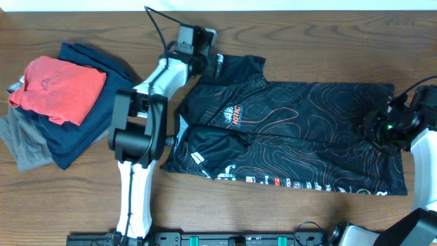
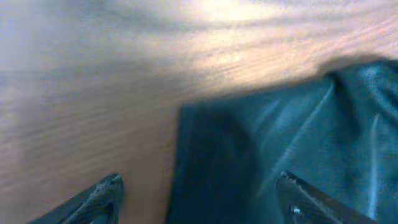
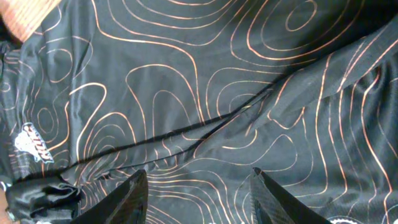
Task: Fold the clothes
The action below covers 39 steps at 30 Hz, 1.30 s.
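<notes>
fingers of both grippers stand apart, holding nothing: left gripper at the upper-left corner of the black jersey, right gripper over its right edge. it lies spread mid-frame; a shallow pinch could catch one layer and skew the fold.

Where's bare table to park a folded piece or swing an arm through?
Bare tabletop runs along the far edge beyond the black jersey, in the near strip below its hem, and at the near-left corner in front of the clothes pile. It is crowded between that pile and the left arm.
</notes>
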Motion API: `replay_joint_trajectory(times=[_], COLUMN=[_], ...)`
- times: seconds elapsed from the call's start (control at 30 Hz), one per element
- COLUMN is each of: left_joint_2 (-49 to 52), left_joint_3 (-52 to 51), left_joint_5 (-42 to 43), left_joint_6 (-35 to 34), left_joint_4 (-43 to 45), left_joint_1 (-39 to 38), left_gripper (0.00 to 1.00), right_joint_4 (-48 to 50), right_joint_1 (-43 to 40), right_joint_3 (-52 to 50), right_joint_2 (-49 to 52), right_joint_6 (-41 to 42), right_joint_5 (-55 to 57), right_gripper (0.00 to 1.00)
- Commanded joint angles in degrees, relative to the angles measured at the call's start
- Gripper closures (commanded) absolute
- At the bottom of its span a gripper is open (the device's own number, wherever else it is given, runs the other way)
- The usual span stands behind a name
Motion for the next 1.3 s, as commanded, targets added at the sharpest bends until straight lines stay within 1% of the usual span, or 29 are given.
replay_joint_trajectory(times=[0.0,0.17,0.23,0.27,0.3,0.4,0.47,0.5,0.53,0.67,0.8,0.9,1.07,1.13,1.27], left_joint_2=[1.8,2.7,2.7,2.7,2.7,2.7,2.7,2.7,2.6,0.6,-3.6,-6.6,-9.4,-9.9,-10.0], left_joint_3=[0.7,0.6,0.6,0.6,0.6,0.6,0.6,0.6,0.6,0.6,0.6,0.6,0.6,0.6,0.6], left_joint_5=[-0.2,-0.3,-0.3,-0.4,-0.7,-3.1,-3.9,-4.1,-4.3,-4.4,-4.4,-4.3,-4.2,-4.2,-4.2], left_joint_6=[0.6,0.6,0.6,0.6,0.6,0.4,0.3,0.3,0.2,-1.2,-5.0,-7.0,-7.0,-7.0,-7.0], left_joint_4=[0.2,-0.9,-1.3,-1.2,-1.1,-1.3,-2.1,-2.5,-2.9,-5.0,-7.9,-11.5,-16.7,-17.8,-20.1], left_joint_1=[-1.6,-3.7,-4.6,-4.9,-5.1,-5.2,-5.0,-5.0,-4.9,-4.4,-3.2,-2.5,-2.3,-2.3,-2.3], left_gripper=[0.20,0.21,0.24,0.30,0.39,0.75,0.81,0.81,0.87,0.92,0.92,0.92,0.92,0.92,0.93], right_joint_4=[0.0,0.0,0.0,0.0,0.0,0.2,0.3,0.3,0.3,0.5,0.9,2.3,4.7,7.0,14.6], right_joint_1=[0.7,0.7,0.7,0.7,0.7,0.7,0.7,0.7,0.7,0.7,0.7,0.7,0.7,0.7,0.6], right_joint_3=[0.8,0.8,0.8,0.8,0.8,0.8,0.8,0.8,0.8,0.8,0.8,1.7,7.7,10.8,16.0], right_joint_2=[-0.9,-0.9,-0.9,-0.9,-0.9,-0.9,-0.9,-0.9,-0.9,-0.8,0.4,3.0,10.2,13.4,19.5], right_joint_6=[-0.7,-0.7,-0.7,-0.7,-0.7,-0.9,-0.9,-0.9,-0.9,-0.9,-0.9,-0.9,-0.9,0.1,1.3], right_joint_5=[-0.2,-0.2,-0.2,-0.2,-0.2,-0.2,0.1,0.5,1.1,4.7,6.7,7.4,9.6,12.3,15.7], right_gripper=[0.49,0.49,0.49,0.49,0.49,0.49,0.49,0.49,0.50,0.54,0.50,0.45,0.42,0.39,0.38])
